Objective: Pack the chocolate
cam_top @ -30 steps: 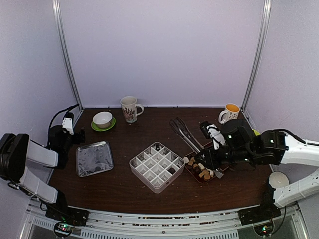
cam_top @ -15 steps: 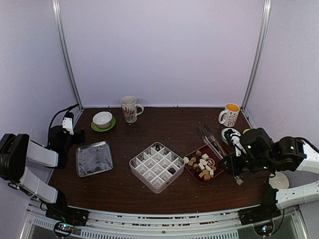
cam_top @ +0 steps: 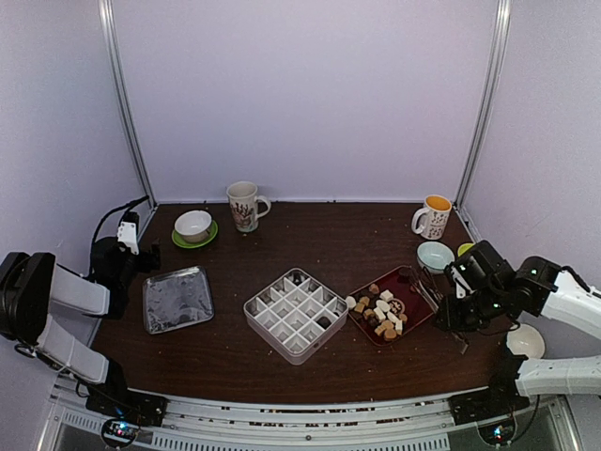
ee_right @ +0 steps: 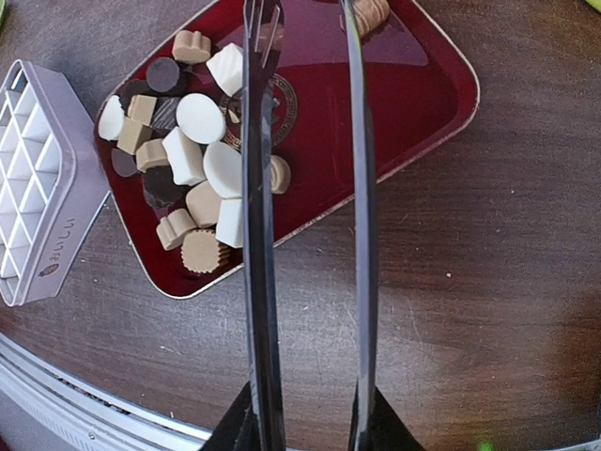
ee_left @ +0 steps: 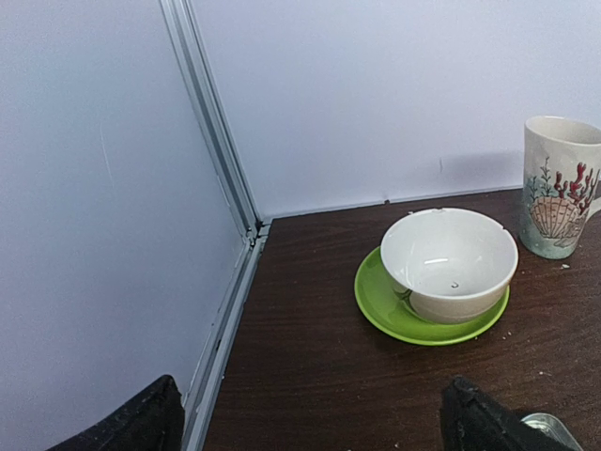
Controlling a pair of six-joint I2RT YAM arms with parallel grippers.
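Left arm (cam_top: pixel 75 293): black joint housings, pale grey link shells. Black cable (cam_top: pixel 111 218) looped at wrist, beside white camera block (cam_top: pixel 129 232). Left gripper (ee_left: pixel 310 423): matte black fingertips (ee_left: pixel 141 418). Right arm (cam_top: pixel 573 303): white shells, black joints. Green indicator lights (cam_top: pixel 117 430) at bases.

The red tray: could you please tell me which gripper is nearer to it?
Right. The right gripper is just beyond the right end of the red tray, its tongs reaching over it; the left gripper is far off on the left side, by the white bowl.
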